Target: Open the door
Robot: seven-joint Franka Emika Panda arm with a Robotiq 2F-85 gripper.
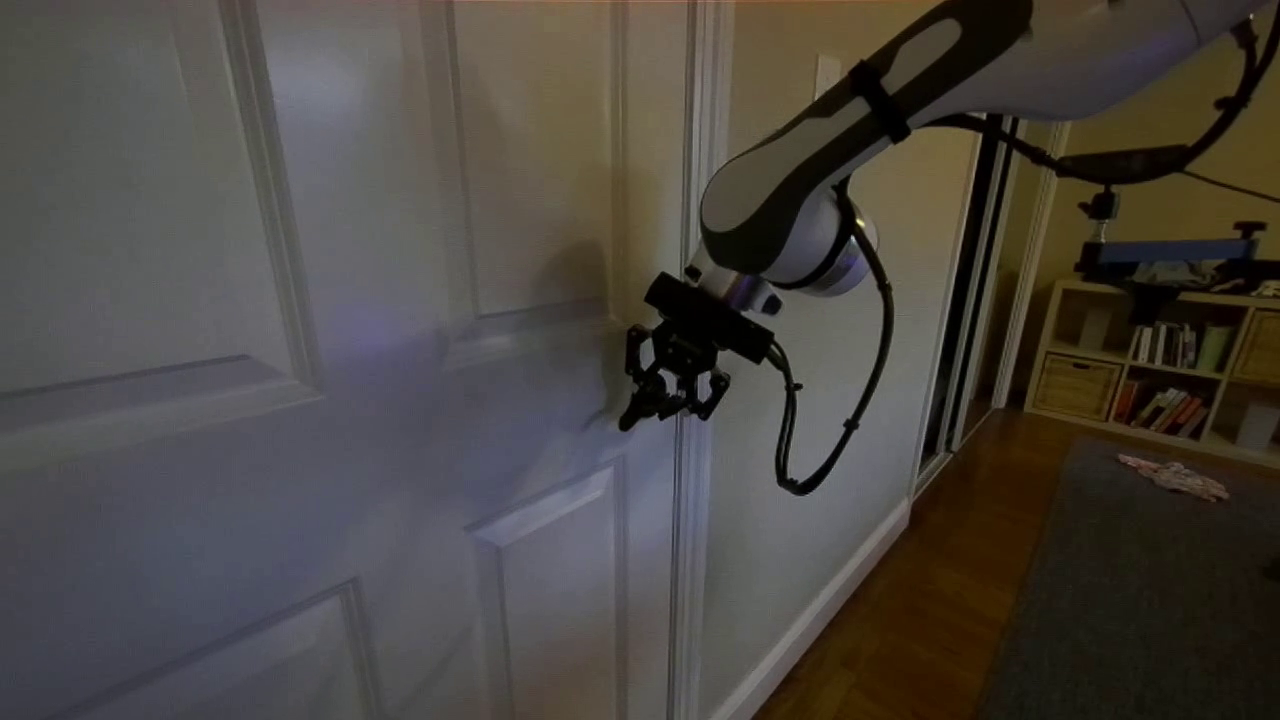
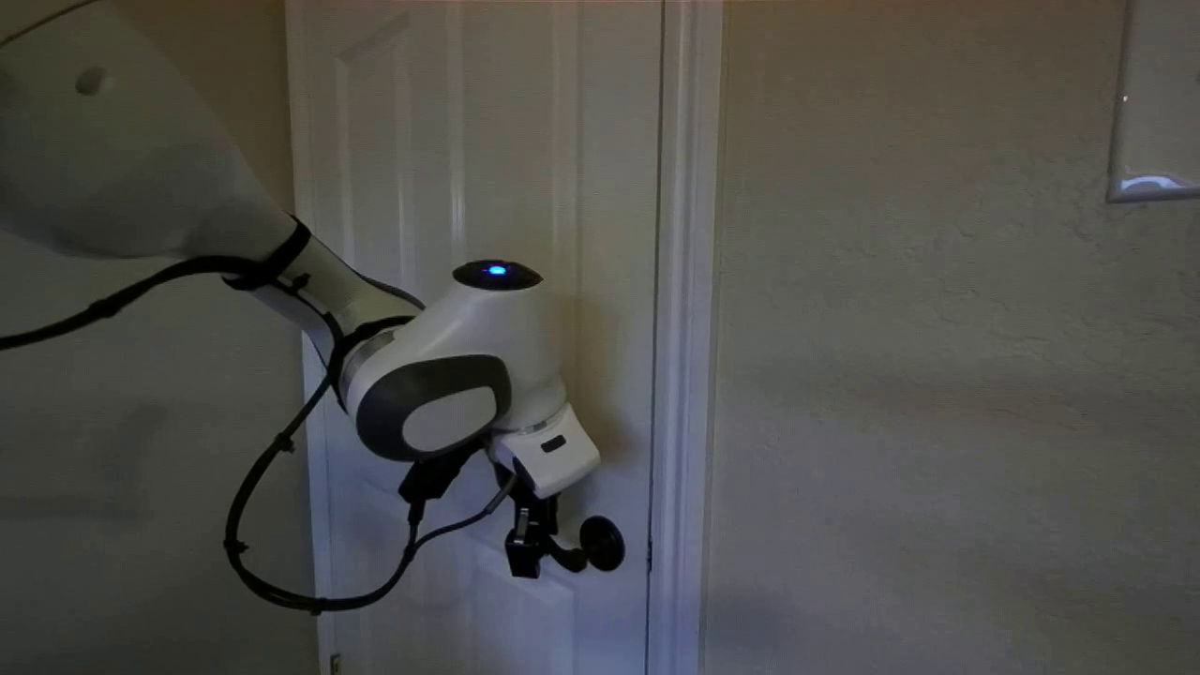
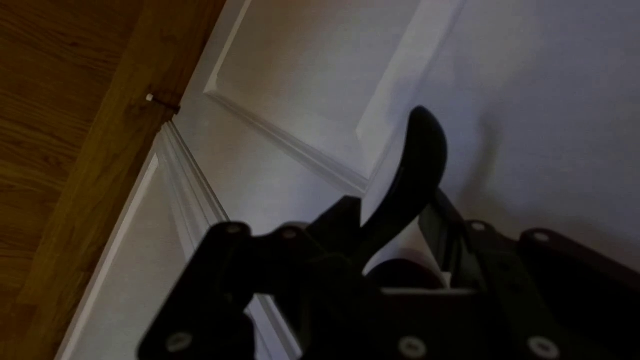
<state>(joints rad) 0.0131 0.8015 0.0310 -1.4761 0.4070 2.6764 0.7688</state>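
The door (image 1: 380, 450) is white with raised panels and appears flush in its frame in both exterior views; it also shows there (image 2: 506, 187) and in the wrist view (image 3: 310, 100). Its dark lever handle (image 2: 568, 560) reaches from a round plate to my gripper (image 2: 527, 544), sitting slightly below the plate's middle. In the wrist view the curved lever (image 3: 425, 145) passes slantwise between my fingers (image 3: 390, 220), which are drawn in around it and appear to touch it. In an exterior view the gripper (image 1: 665, 395) is against the door, mostly hiding the handle.
A white door frame (image 2: 689, 328) borders the door. A wall with a light switch (image 1: 827, 75) stands beside it. A cable loop (image 1: 800, 485) hangs from the arm. A bookshelf (image 1: 1120, 355) and a rug (image 1: 1140, 600) lie further back. A small doorstop (image 3: 162, 102) is low by the door.
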